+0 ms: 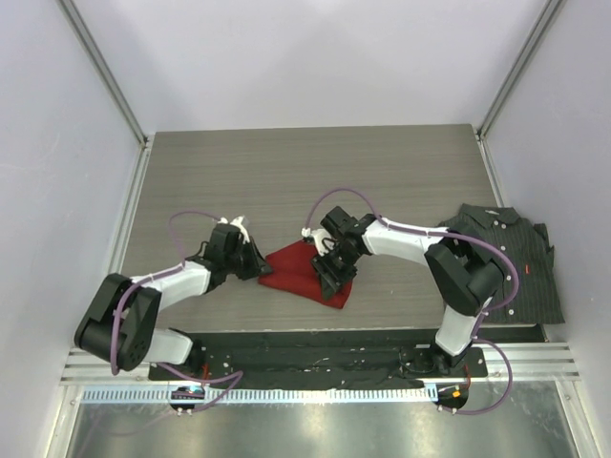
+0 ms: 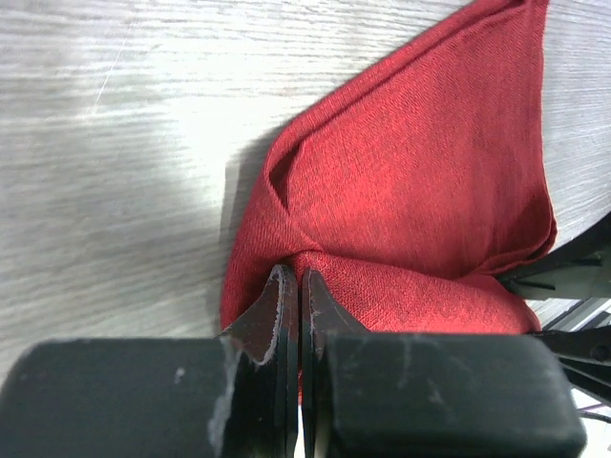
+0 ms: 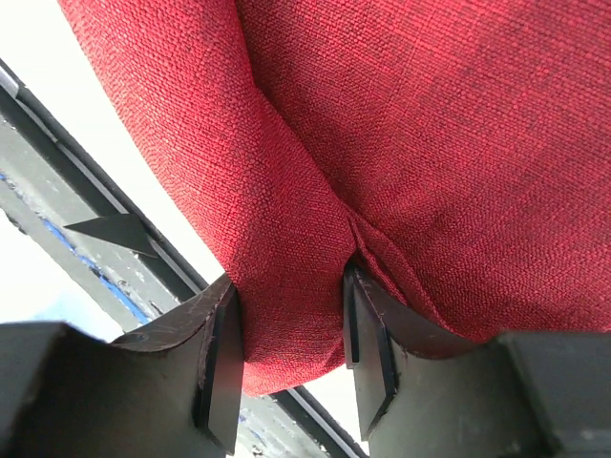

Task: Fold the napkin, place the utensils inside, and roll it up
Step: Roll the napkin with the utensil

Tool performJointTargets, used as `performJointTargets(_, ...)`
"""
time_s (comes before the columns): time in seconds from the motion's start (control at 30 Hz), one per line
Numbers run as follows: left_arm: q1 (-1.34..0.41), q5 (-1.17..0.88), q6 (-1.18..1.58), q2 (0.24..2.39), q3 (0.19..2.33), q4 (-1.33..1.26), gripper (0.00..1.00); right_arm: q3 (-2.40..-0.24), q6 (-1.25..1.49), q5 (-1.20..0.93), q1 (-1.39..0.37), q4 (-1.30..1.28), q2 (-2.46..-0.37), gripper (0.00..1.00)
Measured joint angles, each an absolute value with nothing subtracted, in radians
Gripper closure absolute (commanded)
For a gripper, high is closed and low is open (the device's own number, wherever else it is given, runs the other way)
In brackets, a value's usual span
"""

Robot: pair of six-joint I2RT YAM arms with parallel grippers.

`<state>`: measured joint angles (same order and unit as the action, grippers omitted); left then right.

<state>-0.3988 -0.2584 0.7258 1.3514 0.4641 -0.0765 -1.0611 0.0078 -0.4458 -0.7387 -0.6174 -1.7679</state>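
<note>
napkin (image 1: 304,272) deep red, folded, creased

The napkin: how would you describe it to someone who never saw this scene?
On the grey table, near its front edge, the left gripper pinches and the right gripper opens around the napkin. It is a deep-red cloth; the only other fabric, a dark pinstriped shirt, lies far right.

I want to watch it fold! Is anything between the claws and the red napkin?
Nothing visible. The left claw is shut on the napkin, and the right claw is opening around a bunched fold of it.
</note>
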Motion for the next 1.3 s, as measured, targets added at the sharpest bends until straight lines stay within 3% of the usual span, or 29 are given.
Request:
performJointTargets(0.23, -0.399, -0.287, 0.722, 1.451, 0.542, -0.077, 1.00, -1.065, 0.017, -0.477, -0.733, -0.628, -1.762, 0.28)
performJointTargets(0.37, -0.399, -0.302, 0.721, 1.478, 0.563, -0.077, 1.00, -1.082, 0.014, -0.410, -0.749, -0.663, -1.732, 0.20)
performJointTargets(0.57, -0.399, -0.313, 0.717, 1.492, 0.575, -0.073, 1.00, -1.133, 0.011, -0.186, -0.846, -0.635, -1.629, 0.15)
performJointTargets(0.87, -0.397, -0.334, 0.714, 1.521, 0.607, -0.051, 1.00, -1.113, -0.098, 0.121, -1.083, -0.385, -1.597, 0.18)
performJointTargets(1.23, -0.397, -0.333, 0.714, 1.521, 0.614, -0.038, 1.00, -1.094, -0.159, 0.156, -1.097, -0.270, -1.769, 0.31)
performJointTargets(1.3, -0.397, -0.333, 0.714, 1.521, 0.615, -0.036, 1.00, -1.090, -0.159, 0.155, -1.092, -0.265, -1.785, 0.39)
